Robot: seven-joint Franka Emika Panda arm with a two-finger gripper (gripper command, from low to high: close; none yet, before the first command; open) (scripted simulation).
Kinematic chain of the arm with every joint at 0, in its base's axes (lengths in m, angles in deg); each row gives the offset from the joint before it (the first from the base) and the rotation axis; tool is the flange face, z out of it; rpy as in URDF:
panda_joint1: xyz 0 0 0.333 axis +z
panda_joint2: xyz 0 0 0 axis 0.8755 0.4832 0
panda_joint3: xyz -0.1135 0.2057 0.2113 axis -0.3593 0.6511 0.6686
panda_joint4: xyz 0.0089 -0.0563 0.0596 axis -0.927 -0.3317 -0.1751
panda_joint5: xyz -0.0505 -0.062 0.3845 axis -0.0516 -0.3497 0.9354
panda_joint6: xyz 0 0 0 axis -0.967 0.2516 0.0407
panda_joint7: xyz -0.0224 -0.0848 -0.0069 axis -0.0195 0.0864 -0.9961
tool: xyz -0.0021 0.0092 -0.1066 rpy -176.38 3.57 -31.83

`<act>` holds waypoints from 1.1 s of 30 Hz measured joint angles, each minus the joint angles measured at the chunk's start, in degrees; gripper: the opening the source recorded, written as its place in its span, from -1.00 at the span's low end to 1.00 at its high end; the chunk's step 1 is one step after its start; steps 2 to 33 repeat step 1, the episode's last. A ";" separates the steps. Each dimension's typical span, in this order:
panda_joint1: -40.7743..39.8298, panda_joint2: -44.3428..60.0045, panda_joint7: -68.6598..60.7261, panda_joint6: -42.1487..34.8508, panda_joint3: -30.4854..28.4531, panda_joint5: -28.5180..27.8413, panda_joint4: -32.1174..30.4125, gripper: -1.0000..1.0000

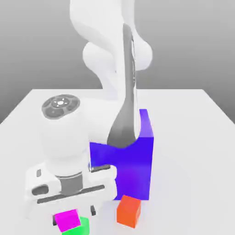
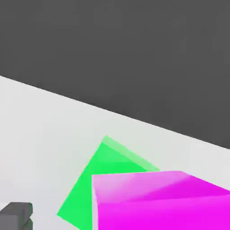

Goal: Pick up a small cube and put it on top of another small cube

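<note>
The magenta cube [image 1: 67, 219] is sitting on top of the green cube [image 1: 79, 227], slightly askew; the gripper [image 1: 73, 212] is hanging directly above with jaws spread, gripping nothing; the orange-red cube [image 1: 128, 211] and blue-purple block [image 1: 131, 167] are standing nearby on the white table [image 1: 193, 137].
</note>
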 joint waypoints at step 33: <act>0.19 -1.86 0.48 -1.72 -0.31 -0.67 -0.12 1.00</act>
